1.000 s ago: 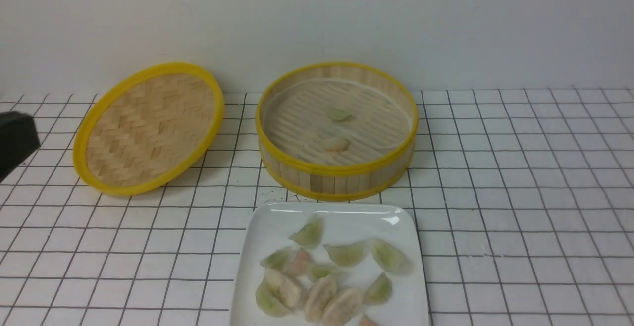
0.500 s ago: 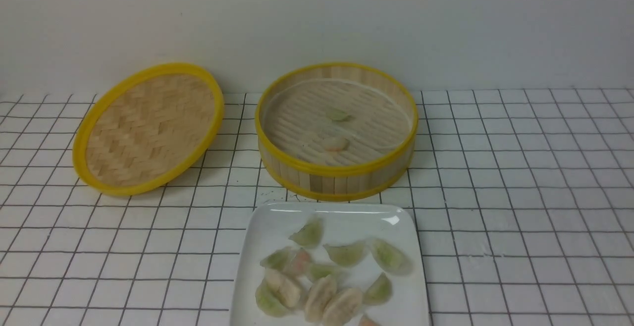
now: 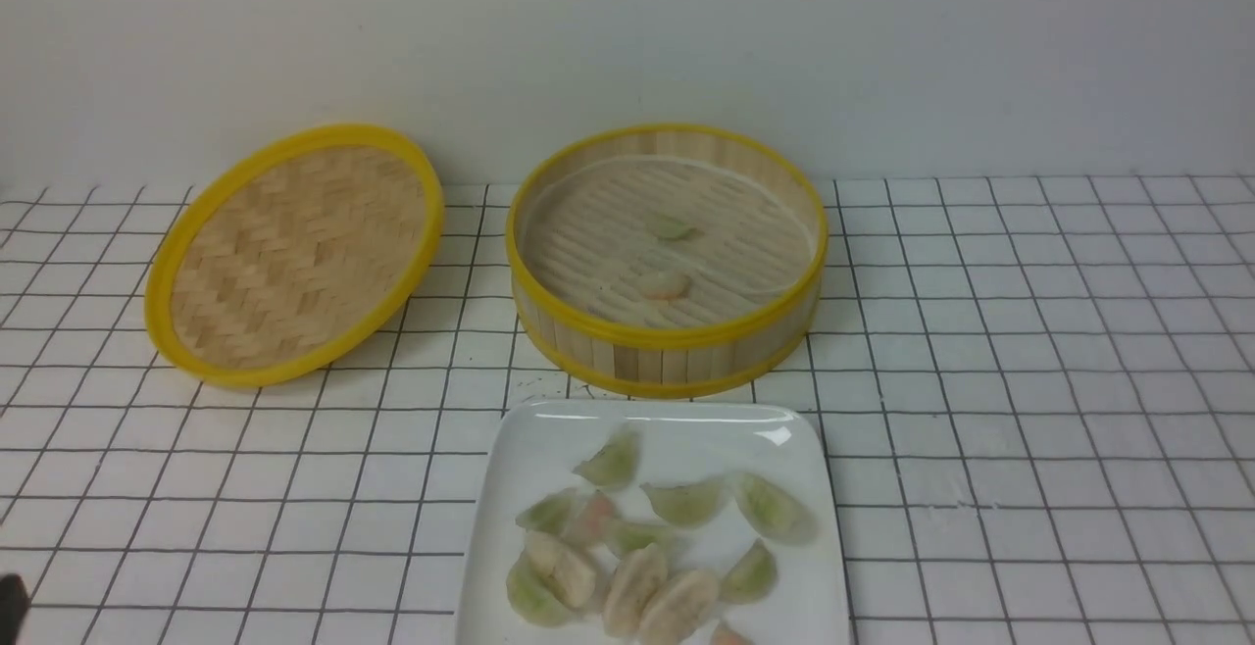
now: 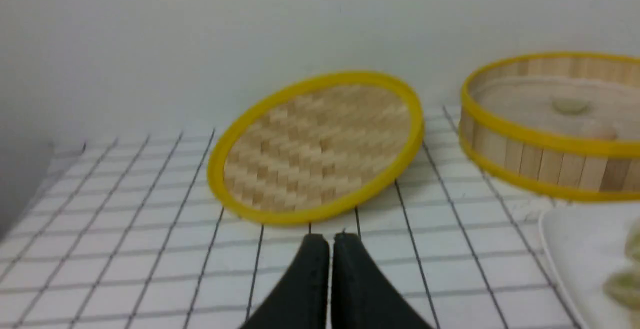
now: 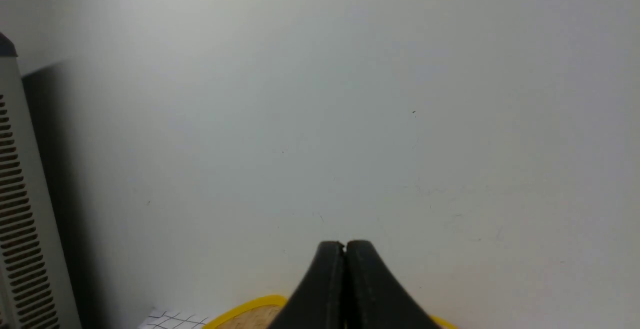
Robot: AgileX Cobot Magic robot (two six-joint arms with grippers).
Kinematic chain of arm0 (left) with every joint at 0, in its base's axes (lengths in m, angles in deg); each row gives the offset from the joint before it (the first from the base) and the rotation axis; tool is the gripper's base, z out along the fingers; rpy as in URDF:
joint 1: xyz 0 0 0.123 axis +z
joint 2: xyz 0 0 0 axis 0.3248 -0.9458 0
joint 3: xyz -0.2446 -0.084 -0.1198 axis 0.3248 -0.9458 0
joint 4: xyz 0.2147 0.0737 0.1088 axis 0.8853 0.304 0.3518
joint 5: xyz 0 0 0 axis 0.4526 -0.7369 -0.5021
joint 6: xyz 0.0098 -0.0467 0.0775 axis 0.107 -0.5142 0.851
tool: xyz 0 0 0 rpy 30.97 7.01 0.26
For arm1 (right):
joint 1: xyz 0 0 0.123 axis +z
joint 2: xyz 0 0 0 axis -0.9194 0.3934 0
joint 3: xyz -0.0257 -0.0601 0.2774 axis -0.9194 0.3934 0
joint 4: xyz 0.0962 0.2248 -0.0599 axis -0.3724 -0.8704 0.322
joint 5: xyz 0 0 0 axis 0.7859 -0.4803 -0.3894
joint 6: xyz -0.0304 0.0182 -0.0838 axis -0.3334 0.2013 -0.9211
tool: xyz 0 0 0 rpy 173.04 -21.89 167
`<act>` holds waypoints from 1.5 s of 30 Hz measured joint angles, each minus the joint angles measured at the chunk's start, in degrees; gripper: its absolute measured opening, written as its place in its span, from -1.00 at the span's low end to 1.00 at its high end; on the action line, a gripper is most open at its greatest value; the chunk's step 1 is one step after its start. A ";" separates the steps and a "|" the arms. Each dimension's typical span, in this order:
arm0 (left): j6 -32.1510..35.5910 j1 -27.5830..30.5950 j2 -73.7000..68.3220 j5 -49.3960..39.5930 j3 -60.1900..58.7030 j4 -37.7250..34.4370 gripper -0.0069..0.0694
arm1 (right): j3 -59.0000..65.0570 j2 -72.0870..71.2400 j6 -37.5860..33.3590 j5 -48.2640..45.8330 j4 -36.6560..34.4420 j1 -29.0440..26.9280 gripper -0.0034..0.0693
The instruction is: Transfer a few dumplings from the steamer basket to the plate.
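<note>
Left end effector [image 4: 330, 239]: black fingers pressed together, nothing between them, low over gridded surface [image 3: 1029, 380], near woven lid [image 3: 294, 253]. Right end effector [image 5: 344, 245]: clenched too, empty, facing blank wall. Dumplings [image 3: 686, 503]: translucent crescents, green or pinkish filling, most clustered on white plate [image 3: 520, 459]; two lie apart inside steamer basket [image 3: 667, 343]. Plate's near edge cropped; tan dumplings [image 3: 637, 596] overlap some small ones.
</note>
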 joint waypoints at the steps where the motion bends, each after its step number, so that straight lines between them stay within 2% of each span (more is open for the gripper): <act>1: -0.06 0.05 0.02 -0.46 -2.54 0.07 -0.83 | 0.00 0.00 -0.04 0.08 0.00 0.00 -0.94; 4: -0.06 0.11 0.02 -3.29 -4.07 0.14 -0.83 | 0.00 -0.05 -0.11 0.09 0.00 0.00 -0.94; 32: -0.06 0.11 0.02 -3.41 -4.07 0.14 -0.83 | 0.00 -0.05 -1.54 0.13 -1.19 0.00 -0.94; 35: -0.06 0.11 0.02 -3.41 -4.07 0.14 -0.83 | 0.50 -0.05 -12.67 0.01 -13.71 0.00 -0.94; 36: -0.06 0.11 0.02 -3.41 -4.07 0.14 -0.83 | 0.50 -0.05 -13.63 0.01 -14.61 0.00 -0.94; 38: -0.06 0.11 0.02 -3.41 -4.07 0.14 -0.83 | 2.37 -0.05 -26.52 0.27 -26.07 0.00 -0.94; 41: -0.06 0.11 0.02 -3.41 -4.07 0.14 -0.83 | 4.69 -0.05 -37.12 0.50 -35.96 0.00 -0.94; 45: -0.06 0.11 0.02 -3.41 -4.07 0.14 -0.83 | 7.39 -0.05 -41.81 0.90 -40.17 0.00 -0.94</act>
